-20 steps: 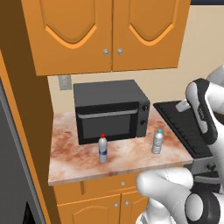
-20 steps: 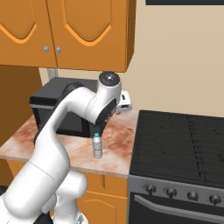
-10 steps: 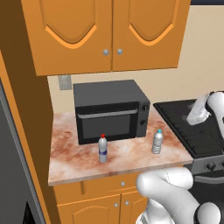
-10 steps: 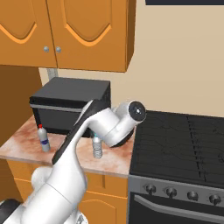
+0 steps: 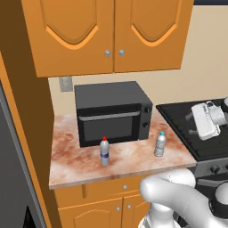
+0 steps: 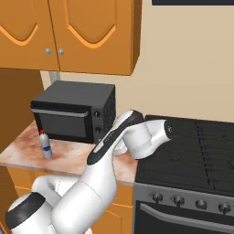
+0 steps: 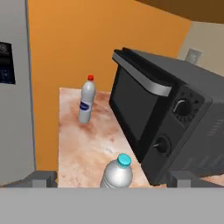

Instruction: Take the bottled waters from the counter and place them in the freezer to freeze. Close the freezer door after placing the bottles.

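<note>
Clear plastic, both bottled waters: red-capped bottle upright near the counter's front edge, before the microwave; light-blue-capped bottle upright toward the right edge, beside the stovetop. Contents indiscernible. Gripper open, gripping nothing.

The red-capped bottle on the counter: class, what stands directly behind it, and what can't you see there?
Behind the red-capped bottle stands the black microwave, its door shut, on the counter. The microwave's inside cannot be seen, and its body covers the wall behind.
</note>
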Tool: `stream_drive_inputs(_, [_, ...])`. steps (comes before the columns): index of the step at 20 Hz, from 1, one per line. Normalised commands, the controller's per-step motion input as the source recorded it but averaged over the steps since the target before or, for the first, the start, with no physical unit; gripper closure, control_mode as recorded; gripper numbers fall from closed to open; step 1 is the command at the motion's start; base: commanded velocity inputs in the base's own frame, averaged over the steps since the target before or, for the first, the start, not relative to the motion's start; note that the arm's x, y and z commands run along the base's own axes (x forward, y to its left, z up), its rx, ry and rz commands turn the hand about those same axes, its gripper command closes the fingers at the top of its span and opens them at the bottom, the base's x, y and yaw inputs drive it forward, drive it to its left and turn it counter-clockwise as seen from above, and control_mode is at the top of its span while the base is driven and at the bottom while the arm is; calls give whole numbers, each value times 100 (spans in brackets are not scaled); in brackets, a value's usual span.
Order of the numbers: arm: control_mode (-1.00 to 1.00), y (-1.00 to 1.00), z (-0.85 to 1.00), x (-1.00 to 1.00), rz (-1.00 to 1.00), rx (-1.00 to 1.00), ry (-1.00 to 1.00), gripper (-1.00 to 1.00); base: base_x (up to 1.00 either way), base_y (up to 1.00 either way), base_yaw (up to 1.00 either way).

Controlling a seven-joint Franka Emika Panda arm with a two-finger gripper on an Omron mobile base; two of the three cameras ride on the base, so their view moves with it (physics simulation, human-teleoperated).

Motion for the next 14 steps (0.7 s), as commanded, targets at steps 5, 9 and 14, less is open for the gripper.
stream_drive_inputs(5, [-100,1,-48,3,27,2,-1,-100,0,0,0])
stream_drive_inputs(9, [-100,0,-15,-2,7,1,5,-100,0,0,0])
stream_drive_inputs(14, [-100,17,-42,19,-1,2,0,-100,0,0,0])
